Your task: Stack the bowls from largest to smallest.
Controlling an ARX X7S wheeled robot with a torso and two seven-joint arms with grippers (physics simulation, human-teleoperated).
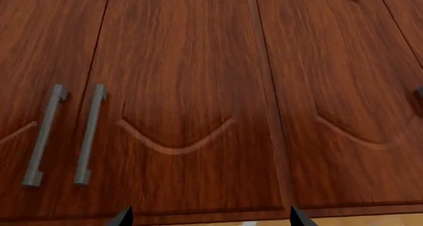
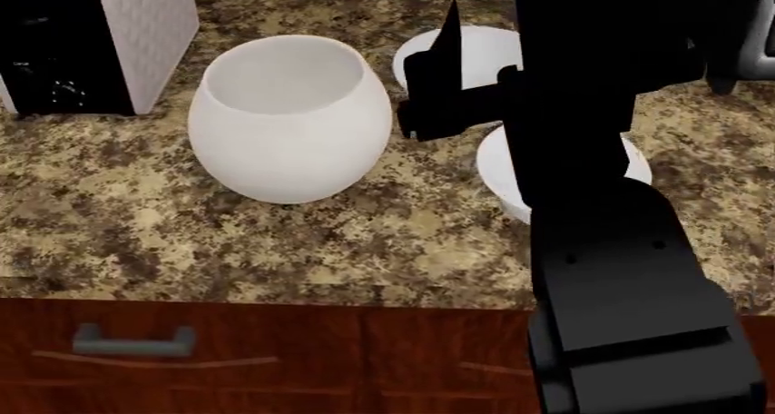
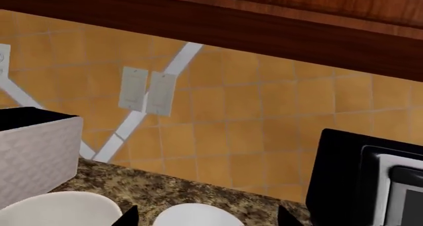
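Note:
The big off-white globe bowl (image 2: 290, 114) stands on the granite counter (image 2: 363, 241); its rim also shows in the right wrist view (image 3: 59, 208). One small white bowl (image 2: 485, 46) sits behind it to the right. A second small white bowl (image 2: 496, 164) is nearer and mostly hidden by my right arm. My right gripper (image 2: 434, 73) hangs open above the far small bowl (image 3: 195, 216), whose rim shows between the fingertips (image 3: 129, 217). My left gripper (image 1: 210, 217) is open and empty, facing wooden cabinet doors, and is out of the head view.
A quilted grey-white box (image 2: 145, 24) with a black face stands at the counter's back left. A black appliance (image 3: 370, 181) is at the back right. Orange tiled wall with switches (image 3: 146, 89) lies behind. Cabinet handles (image 1: 43, 137) show above and a drawer handle (image 2: 127, 340) show below.

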